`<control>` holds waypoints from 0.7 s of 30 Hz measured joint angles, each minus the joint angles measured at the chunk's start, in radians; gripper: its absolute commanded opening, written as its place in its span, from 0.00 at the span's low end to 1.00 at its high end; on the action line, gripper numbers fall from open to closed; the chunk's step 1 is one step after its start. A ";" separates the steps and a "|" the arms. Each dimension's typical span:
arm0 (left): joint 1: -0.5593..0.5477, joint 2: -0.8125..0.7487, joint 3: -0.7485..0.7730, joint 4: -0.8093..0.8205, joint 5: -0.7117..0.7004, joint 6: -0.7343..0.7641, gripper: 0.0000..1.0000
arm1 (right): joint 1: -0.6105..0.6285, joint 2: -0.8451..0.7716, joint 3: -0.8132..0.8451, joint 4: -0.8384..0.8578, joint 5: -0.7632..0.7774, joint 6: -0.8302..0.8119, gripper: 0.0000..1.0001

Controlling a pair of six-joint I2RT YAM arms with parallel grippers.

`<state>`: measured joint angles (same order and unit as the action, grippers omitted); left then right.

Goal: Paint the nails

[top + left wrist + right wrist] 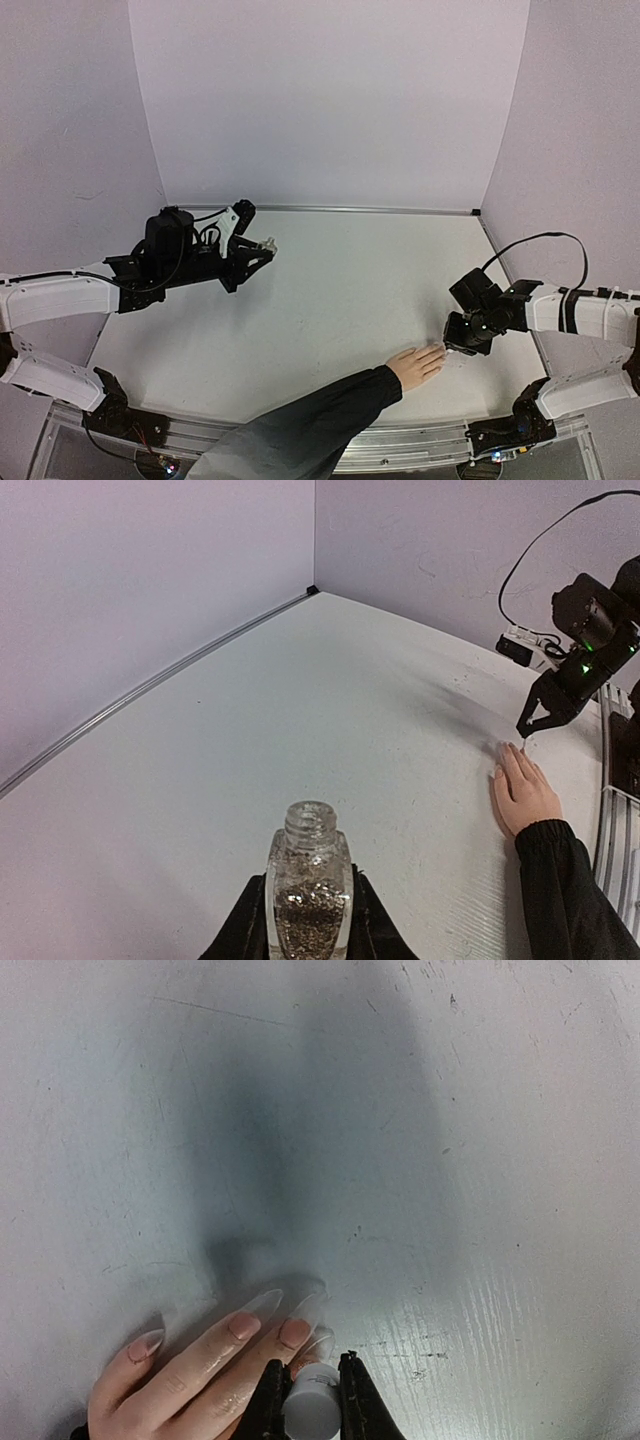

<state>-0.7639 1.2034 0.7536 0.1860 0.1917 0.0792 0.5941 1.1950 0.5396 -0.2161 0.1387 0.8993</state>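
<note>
Two pincers work: my left pincer point(309, 935) grips the open bottle point(309, 870) upright, my right pincer point(310, 1385) pinches the white brush cap point(312, 1415) just above the nails point(293, 1332) of the hand point(190, 1385) flat on the bench point(470, 1160). I should stroke lightly, from base to tip.

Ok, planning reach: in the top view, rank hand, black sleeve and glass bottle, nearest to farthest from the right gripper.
1. hand, just left of the right gripper.
2. black sleeve, near edge, centre.
3. glass bottle, far left, in left gripper.
</note>
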 measured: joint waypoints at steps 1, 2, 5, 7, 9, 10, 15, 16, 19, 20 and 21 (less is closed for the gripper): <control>0.000 0.000 0.000 -0.004 0.000 0.000 0.00 | 0.000 0.000 0.000 0.000 0.001 0.000 0.00; 0.000 0.000 0.000 -0.005 0.000 0.000 0.00 | 0.000 0.000 0.000 0.000 0.001 0.000 0.00; 0.000 0.000 0.000 -0.005 0.000 0.000 0.00 | 0.000 0.000 0.000 0.000 0.002 0.000 0.00; 0.000 0.000 0.000 -0.005 0.000 0.000 0.00 | 0.000 0.003 0.000 0.000 0.002 0.000 0.00; 0.000 0.000 0.000 -0.005 0.000 0.000 0.00 | 0.000 0.007 0.000 0.000 0.002 0.000 0.00; 0.000 0.000 0.000 -0.005 0.000 0.000 0.00 | 0.000 0.008 0.000 0.000 0.002 0.000 0.00; 0.000 0.000 0.000 -0.005 0.000 0.000 0.00 | 0.000 0.015 0.000 0.000 0.004 0.000 0.00; 0.000 0.000 0.000 -0.005 0.000 0.000 0.00 | 0.000 0.016 0.000 0.000 0.004 0.000 0.00; 0.000 0.000 0.000 -0.005 0.001 0.000 0.00 | 0.000 0.017 0.000 0.000 0.005 0.000 0.00; 0.000 0.000 0.000 -0.005 0.001 0.000 0.00 | 0.000 0.018 0.000 0.000 0.005 0.000 0.00; 0.000 0.000 0.000 -0.005 0.001 0.000 0.00 | 0.000 0.018 0.000 0.000 0.005 0.000 0.00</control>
<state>-0.7635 1.2034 0.7536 0.1810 0.1925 0.0792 0.5941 1.2129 0.5396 -0.2161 0.1436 0.8993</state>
